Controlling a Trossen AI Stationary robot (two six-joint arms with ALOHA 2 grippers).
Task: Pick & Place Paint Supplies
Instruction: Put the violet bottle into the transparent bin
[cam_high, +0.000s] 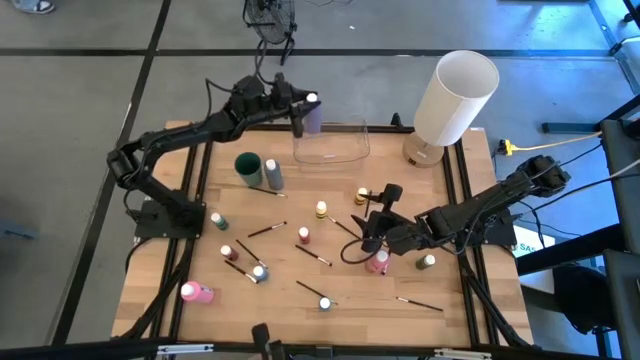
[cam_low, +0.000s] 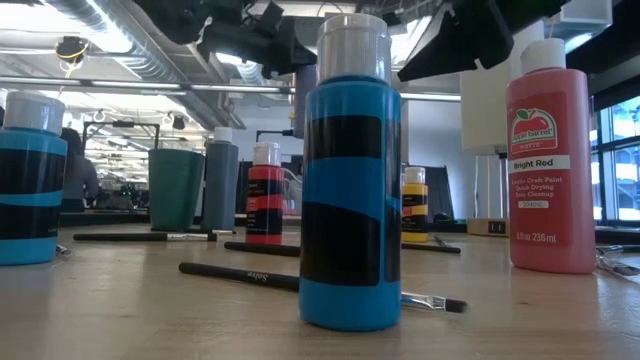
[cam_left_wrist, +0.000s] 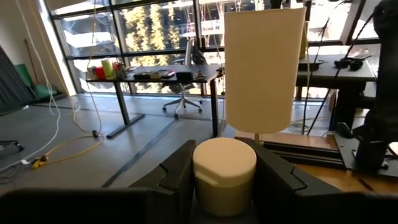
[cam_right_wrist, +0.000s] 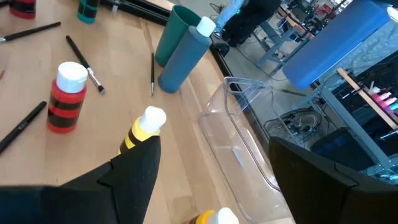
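Note:
My left gripper is at the table's far side, shut on a lilac paint bottle with a pale cap, beside the left end of the clear container. Over the table's right middle, my right gripper hangs open with nothing between its fingers. Close to it stand yellow bottles and a pink bottle. More bottles and thin dark paintbrushes stand and lie about the wooden table. My left gripper pinches the lilac bottle between its two fingers, which stand on either side of it just below the cap. The fingers come level from the table's left. The bottle stands upright in the hold, lifted clear of the table.
A large white cylinder stands at the far right, beyond the container. A dark green cup and a grey bottle stand left of the container. A bright pink bottle is near the front edge.

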